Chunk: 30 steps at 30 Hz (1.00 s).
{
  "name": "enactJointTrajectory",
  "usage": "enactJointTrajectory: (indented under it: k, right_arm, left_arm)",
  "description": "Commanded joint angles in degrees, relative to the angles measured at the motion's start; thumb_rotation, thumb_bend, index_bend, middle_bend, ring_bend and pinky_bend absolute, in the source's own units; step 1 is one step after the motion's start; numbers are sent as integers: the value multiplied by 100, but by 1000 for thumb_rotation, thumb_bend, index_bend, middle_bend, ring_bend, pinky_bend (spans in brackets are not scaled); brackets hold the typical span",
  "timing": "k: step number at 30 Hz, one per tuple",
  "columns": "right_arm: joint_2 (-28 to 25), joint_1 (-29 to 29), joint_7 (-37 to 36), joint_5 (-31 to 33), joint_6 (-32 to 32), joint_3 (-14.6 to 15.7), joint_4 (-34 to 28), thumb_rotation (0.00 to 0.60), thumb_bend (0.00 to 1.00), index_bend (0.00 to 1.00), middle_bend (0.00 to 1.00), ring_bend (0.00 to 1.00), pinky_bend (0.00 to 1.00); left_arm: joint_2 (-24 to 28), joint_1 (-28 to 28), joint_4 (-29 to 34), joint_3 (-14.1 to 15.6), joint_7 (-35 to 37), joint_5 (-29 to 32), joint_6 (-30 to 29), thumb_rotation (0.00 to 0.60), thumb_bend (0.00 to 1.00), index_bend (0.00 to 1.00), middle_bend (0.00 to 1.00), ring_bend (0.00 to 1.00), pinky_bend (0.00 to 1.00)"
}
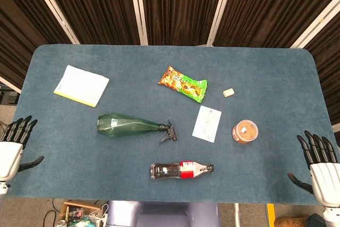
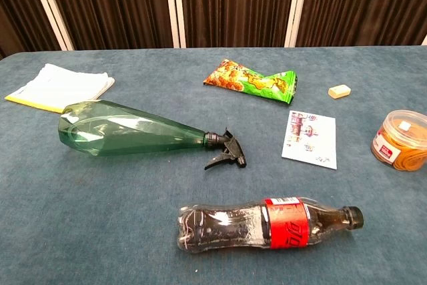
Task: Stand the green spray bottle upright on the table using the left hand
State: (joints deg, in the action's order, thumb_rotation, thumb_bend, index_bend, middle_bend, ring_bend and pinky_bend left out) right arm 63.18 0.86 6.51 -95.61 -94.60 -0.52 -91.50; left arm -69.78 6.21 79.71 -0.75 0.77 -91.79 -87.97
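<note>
Green translucent plastic, faceted and tapering to a black trigger nozzle: the spray bottle (image 1: 130, 126) lies on its side left of centre on a blue felt-like table (image 1: 276, 73), nozzle pointing right. Near it lie a clear cola bottle (image 1: 180, 170), a glossy snack packet (image 1: 183, 84), a notepad (image 1: 81, 85), a card (image 1: 207, 124) and a round tub (image 1: 245, 131). Dark pleated curtains (image 1: 180, 3) hang behind. Only the head view shows the hands: left hand (image 1: 11, 152) and right hand (image 1: 322, 168) sit at the near corners, fingers spread, holding nothing.
</note>
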Motion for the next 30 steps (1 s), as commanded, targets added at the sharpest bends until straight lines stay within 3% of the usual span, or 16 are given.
enactJointTrajectory:
  k: [1, 9, 14, 18, 22, 30]
  right_arm:
    - [-3, -99, 9, 41, 170, -18, -24, 600, 63, 0, 0, 0, 58]
    - [10, -207, -6, 20, 355, -14, -7, 600, 66, 0, 0, 0, 49]
    - [11, -225, -59, -170, 331, 59, -6, 600, 70, 0, 0, 0, 49]
    - [-29, -208, -217, -218, 283, 90, -23, 600, 74, 0, 0, 0, 45]
    - [-106, -181, -383, -430, 147, 163, -53, 600, 74, 0, 0, 0, 41]
    - [-295, -53, -963, -535, -287, 158, 36, 600, 87, 0, 0, 0, 41]
  left_arm:
    - [-2, -21, 0, 3, -35, 45, 23, 600, 67, 0, 0, 0, 100]
    - [-173, 49, -15, 27, -190, -22, 104, 600, 66, 0, 0, 0, 100]
    - [-401, 370, 402, -37, -645, -241, 370, 600, 68, 17, 0, 0, 96]
    - [-675, 809, 1063, -316, -1579, -50, 953, 600, 74, 47, 0, 0, 67]
    - [-1194, 1416, 1541, -737, -2851, 537, 1806, 600, 76, 54, 0, 0, 67]
    - [-2455, 2396, 1309, -1354, -4828, 1793, 2658, 600, 75, 63, 0, 0, 58]
